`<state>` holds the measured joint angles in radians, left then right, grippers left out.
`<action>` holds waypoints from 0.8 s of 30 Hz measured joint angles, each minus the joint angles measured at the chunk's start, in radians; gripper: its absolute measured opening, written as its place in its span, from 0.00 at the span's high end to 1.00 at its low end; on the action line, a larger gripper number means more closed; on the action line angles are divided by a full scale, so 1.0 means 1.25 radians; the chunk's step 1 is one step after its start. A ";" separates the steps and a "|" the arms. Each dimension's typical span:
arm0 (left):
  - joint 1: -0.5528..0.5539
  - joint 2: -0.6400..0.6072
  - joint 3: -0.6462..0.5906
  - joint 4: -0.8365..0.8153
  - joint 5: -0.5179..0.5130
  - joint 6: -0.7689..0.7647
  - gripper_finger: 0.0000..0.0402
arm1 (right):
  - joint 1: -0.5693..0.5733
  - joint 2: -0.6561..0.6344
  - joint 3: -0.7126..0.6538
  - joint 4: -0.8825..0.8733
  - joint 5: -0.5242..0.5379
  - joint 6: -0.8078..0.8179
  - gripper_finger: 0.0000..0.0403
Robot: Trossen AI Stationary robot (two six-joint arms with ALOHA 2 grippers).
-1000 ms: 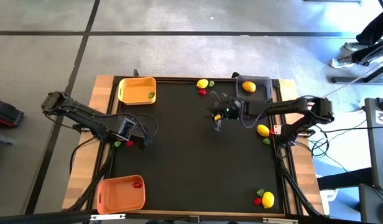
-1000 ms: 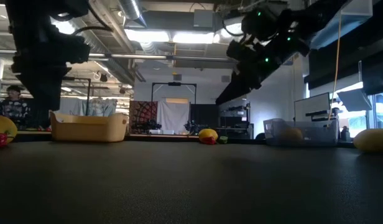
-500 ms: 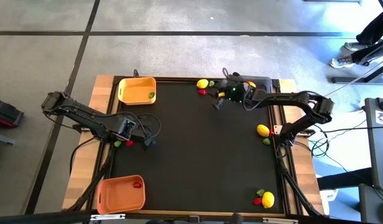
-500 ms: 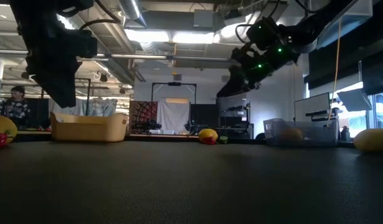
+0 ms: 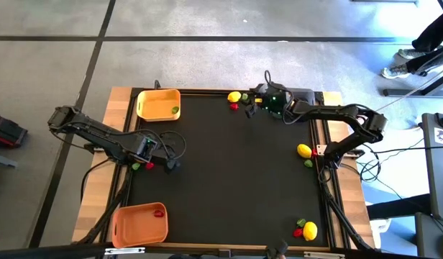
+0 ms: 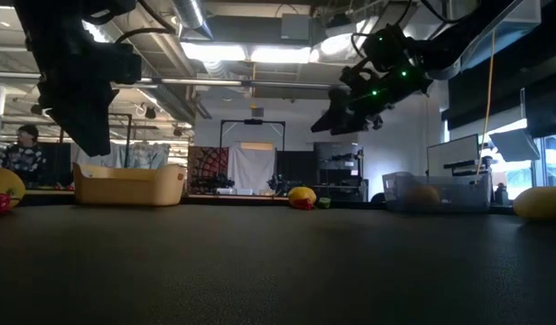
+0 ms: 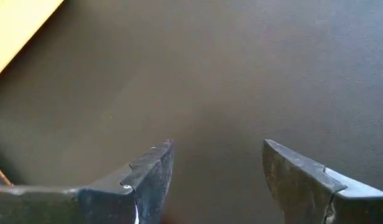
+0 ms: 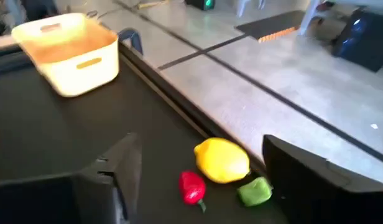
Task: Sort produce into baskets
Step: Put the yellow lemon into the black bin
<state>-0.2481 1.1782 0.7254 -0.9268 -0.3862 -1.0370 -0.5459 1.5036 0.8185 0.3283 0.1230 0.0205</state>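
My right gripper hangs open above the table's far edge, short of a small cluster there: a yellow lemon, a red piece and a green piece, all lying on the mat. Its fingers touch none of them. My left gripper waits open over bare mat at the left, near a green piece and a red piece. The yellow basket holds a green piece. The orange basket holds a red piece. My right arm partly hides the dark grey basket.
A lemon with a green piece lies by the right edge. Another lemon with small pieces sits at the near right corner. The wide middle of the black mat is bare. A person shows in the room behind.
My right gripper has swung from over the mat's middle toward the far edge, ending beside the lemon cluster there. It has tipped up from slanting downward to nearer level, and its fingers have opened wider. No produce has moved.
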 joint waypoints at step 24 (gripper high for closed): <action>0.000 0.000 0.000 0.008 -0.013 0.022 0.41 | -0.062 0.290 0.406 -0.342 -0.036 0.040 0.24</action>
<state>-0.2481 1.1782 0.7254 -0.9173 -0.4026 -1.0100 -0.6237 1.8658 1.3263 -0.0996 0.0779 0.0706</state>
